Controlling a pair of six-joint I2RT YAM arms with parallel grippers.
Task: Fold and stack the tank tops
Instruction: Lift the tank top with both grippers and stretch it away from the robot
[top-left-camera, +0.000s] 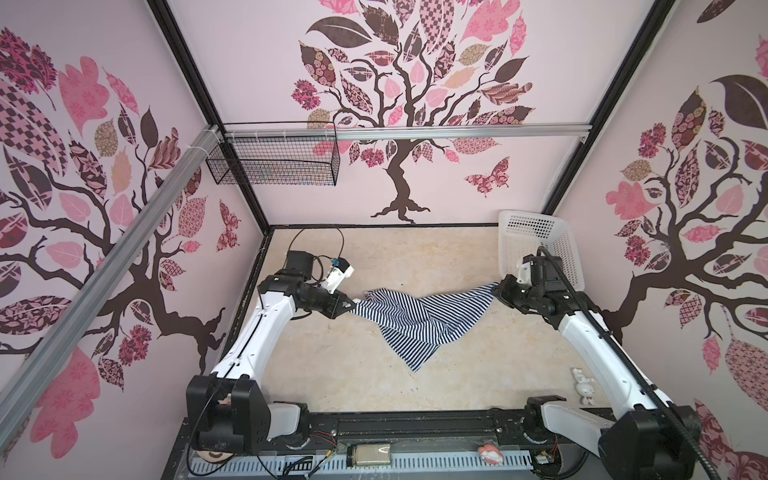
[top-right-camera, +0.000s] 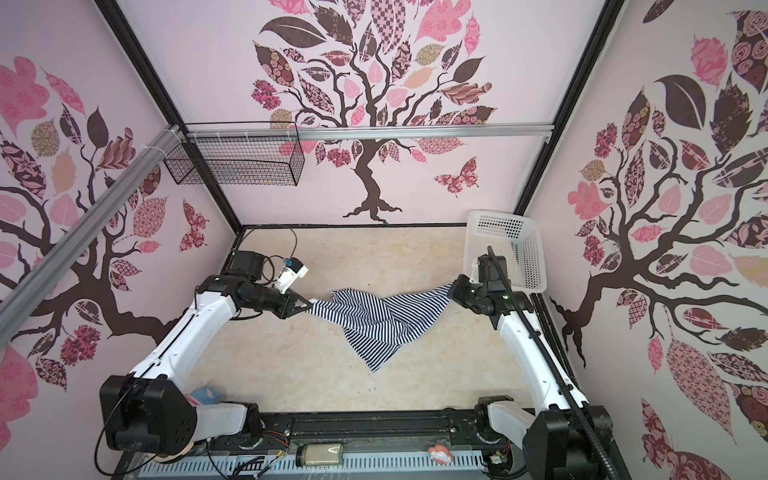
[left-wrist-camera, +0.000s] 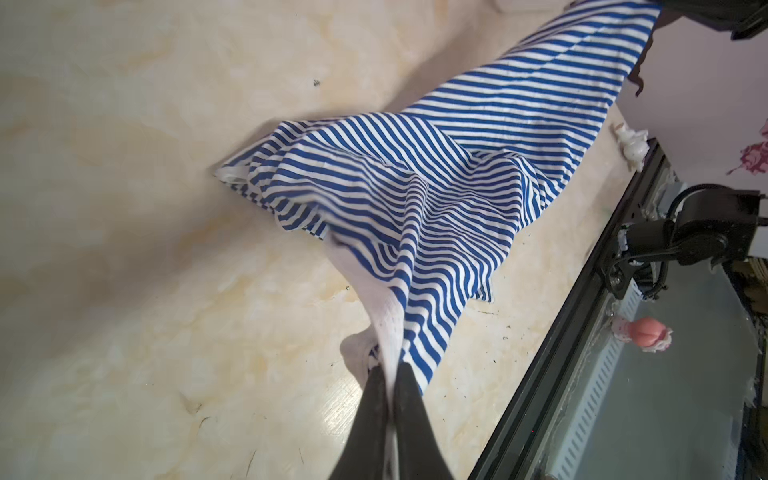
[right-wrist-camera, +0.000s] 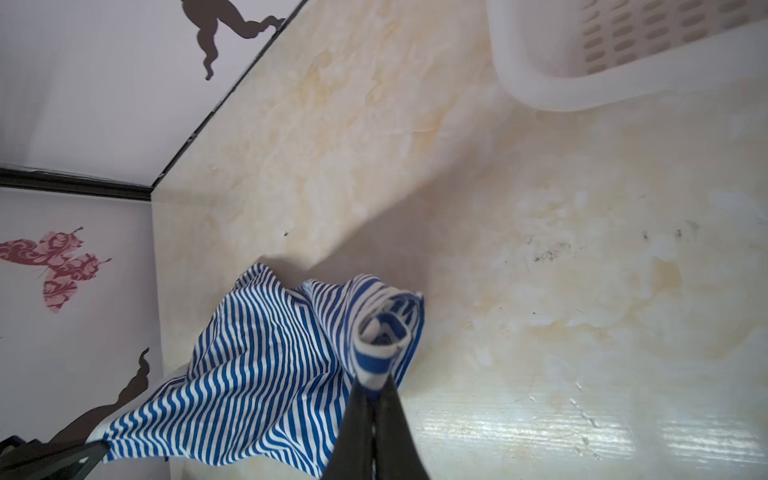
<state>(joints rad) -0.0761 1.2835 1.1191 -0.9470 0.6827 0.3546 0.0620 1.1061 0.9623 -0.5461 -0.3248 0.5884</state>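
Observation:
One navy-and-white striped tank top (top-left-camera: 419, 320) (top-right-camera: 382, 318) hangs stretched between my two grippers over the middle of the table, its lower part sagging onto the surface. My left gripper (top-left-camera: 351, 306) (top-right-camera: 311, 306) is shut on its left end; the left wrist view shows white edging pinched between the black fingers (left-wrist-camera: 388, 372). At the right end my right gripper (top-left-camera: 495, 289) (top-right-camera: 451, 289) is shut on the striped fabric, seen rolled at the fingertips (right-wrist-camera: 376, 384) in the right wrist view. The tank top (left-wrist-camera: 415, 199) (right-wrist-camera: 266, 365) appears in both wrist views.
A white perforated plastic basket (top-left-camera: 536, 241) (top-right-camera: 505, 245) stands at the back right, just behind the right gripper. A black wire basket (top-left-camera: 274, 160) hangs on the back wall at left. A small white figurine (top-left-camera: 584, 386) lies near the right arm's base.

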